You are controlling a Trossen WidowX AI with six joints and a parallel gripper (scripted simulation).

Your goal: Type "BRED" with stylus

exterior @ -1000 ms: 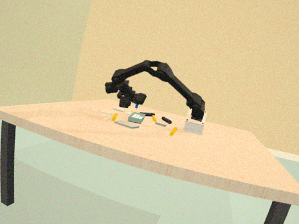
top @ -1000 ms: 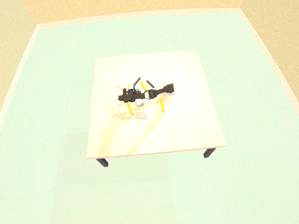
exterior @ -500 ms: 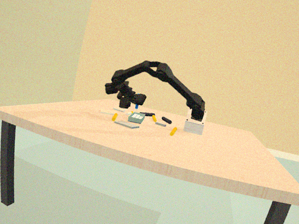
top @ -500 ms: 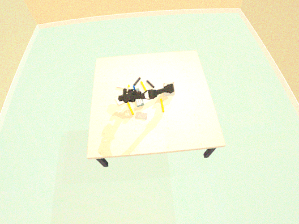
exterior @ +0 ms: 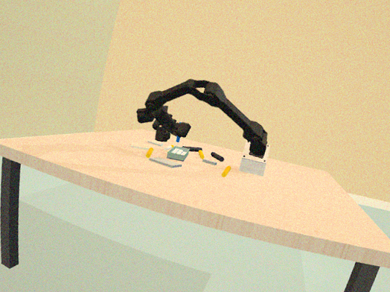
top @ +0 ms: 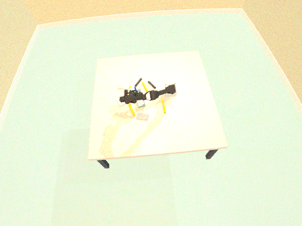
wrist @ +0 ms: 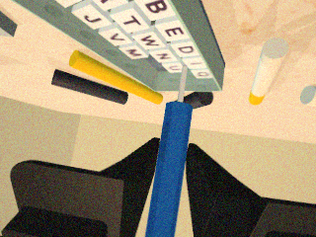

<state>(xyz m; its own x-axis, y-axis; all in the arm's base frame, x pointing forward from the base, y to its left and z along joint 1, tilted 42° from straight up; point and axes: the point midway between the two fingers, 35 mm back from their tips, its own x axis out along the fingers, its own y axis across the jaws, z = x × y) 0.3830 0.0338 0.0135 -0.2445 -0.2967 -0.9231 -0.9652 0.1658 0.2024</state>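
Observation:
The blue stylus (wrist: 170, 163) (exterior: 178, 139) (top: 135, 88) is held between the fingers of my gripper (wrist: 173, 146) (exterior: 180, 130), with its thin grey tip pointing at the keyboard. The green keyboard (wrist: 215, 61) (exterior: 175, 157) (top: 141, 104) has white letter keys. In the wrist view the tip overlaps the keyboard's near end, between the U key (wrist: 173, 66) and the last key of the D row. The D key (wrist: 186, 50), E key (wrist: 174, 32) and B key (wrist: 158, 6) lie farther up. I cannot tell whether the tip touches a key. The R key is not clearly visible.
A yellow rod (wrist: 116, 76) and a black rod (wrist: 89, 87) lie beside the keyboard; another black rod (wrist: 199, 100) lies beyond its near end. A white cylinder with a yellow end (wrist: 269, 66) lies right. A flat grey slab (exterior: 165, 162) (top: 142, 116) lies near the keyboard.

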